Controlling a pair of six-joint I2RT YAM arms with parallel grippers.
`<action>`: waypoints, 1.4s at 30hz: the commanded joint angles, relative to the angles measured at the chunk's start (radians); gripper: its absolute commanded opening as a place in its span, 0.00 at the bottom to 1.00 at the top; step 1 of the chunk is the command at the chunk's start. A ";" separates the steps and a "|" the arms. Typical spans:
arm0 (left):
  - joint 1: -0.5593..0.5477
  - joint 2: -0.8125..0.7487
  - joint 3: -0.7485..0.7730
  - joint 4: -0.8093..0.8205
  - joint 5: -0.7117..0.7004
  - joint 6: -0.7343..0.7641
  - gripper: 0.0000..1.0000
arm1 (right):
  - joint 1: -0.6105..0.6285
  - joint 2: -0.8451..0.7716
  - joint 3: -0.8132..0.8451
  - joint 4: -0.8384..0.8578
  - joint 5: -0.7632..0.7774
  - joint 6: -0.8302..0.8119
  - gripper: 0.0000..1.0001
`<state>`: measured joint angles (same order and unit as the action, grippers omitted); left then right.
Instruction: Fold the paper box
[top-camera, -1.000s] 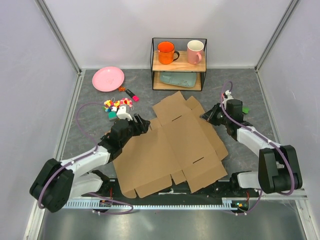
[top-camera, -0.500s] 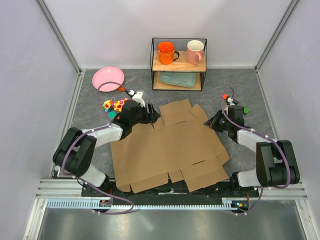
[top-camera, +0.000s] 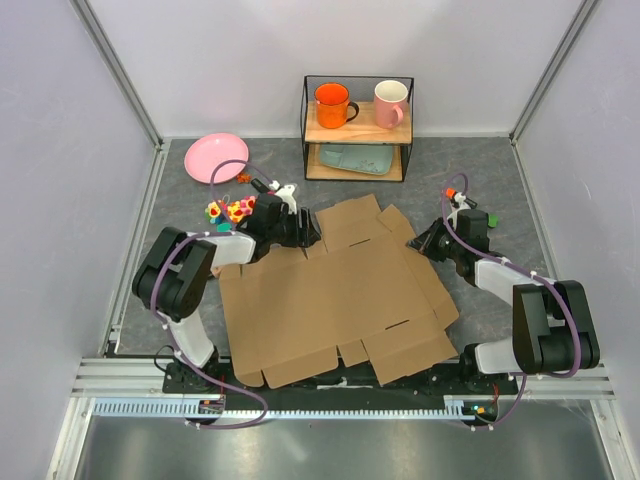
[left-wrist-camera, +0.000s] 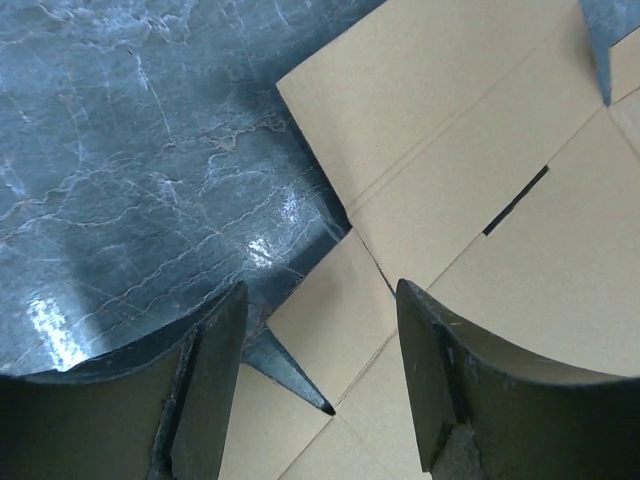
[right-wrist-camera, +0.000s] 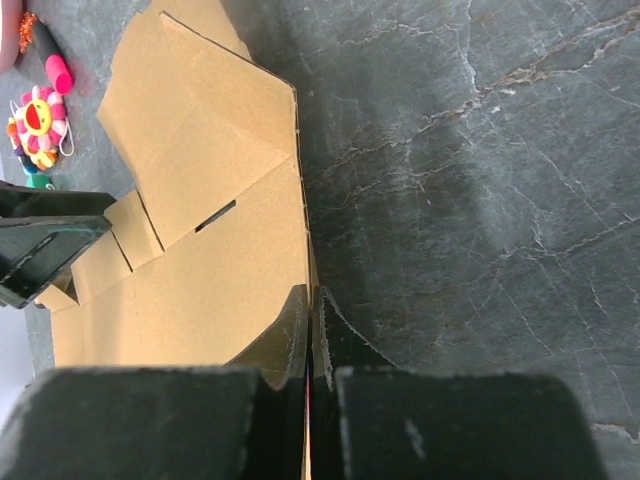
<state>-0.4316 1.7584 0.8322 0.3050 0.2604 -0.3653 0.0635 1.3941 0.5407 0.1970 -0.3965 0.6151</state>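
The paper box (top-camera: 335, 300) lies as a flat brown cardboard sheet with flaps and creases in the middle of the table. My left gripper (top-camera: 305, 232) hovers open over its far left corner. In the left wrist view its two fingers (left-wrist-camera: 215, 390) straddle a small flap of the box (left-wrist-camera: 480, 150), with nothing gripped between them (left-wrist-camera: 320, 290). My right gripper (top-camera: 425, 242) is at the sheet's far right edge. In the right wrist view its jaws (right-wrist-camera: 311, 295) are shut, and the cardboard's edge (right-wrist-camera: 200, 200) runs in between them.
A wire shelf (top-camera: 358, 125) at the back holds an orange mug (top-camera: 331, 104), a pink mug (top-camera: 391, 103) and a teal tray (top-camera: 358, 158). A pink plate (top-camera: 216, 157) and small colourful toys (top-camera: 228, 211) lie at the back left. A green object (top-camera: 490, 217) sits by the right arm.
My left arm has swung from the sheet's left side up to its far left corner. The sheet has turned and shifted slightly. The right gripper stays shut on the right edge.
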 joint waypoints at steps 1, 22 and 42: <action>0.005 0.050 0.048 0.003 0.080 0.046 0.66 | -0.001 -0.009 0.010 0.061 -0.033 0.009 0.00; -0.254 -0.232 -0.307 0.381 -0.062 0.170 0.11 | 0.024 -0.035 0.106 0.006 -0.024 -0.001 0.00; -0.734 -0.018 -0.380 0.701 -0.935 0.606 0.08 | 0.180 -0.098 0.247 -0.194 0.082 -0.116 0.00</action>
<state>-1.0882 1.6653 0.4152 0.9295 -0.5045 0.1528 0.2043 1.3228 0.7044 0.0261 -0.3569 0.5053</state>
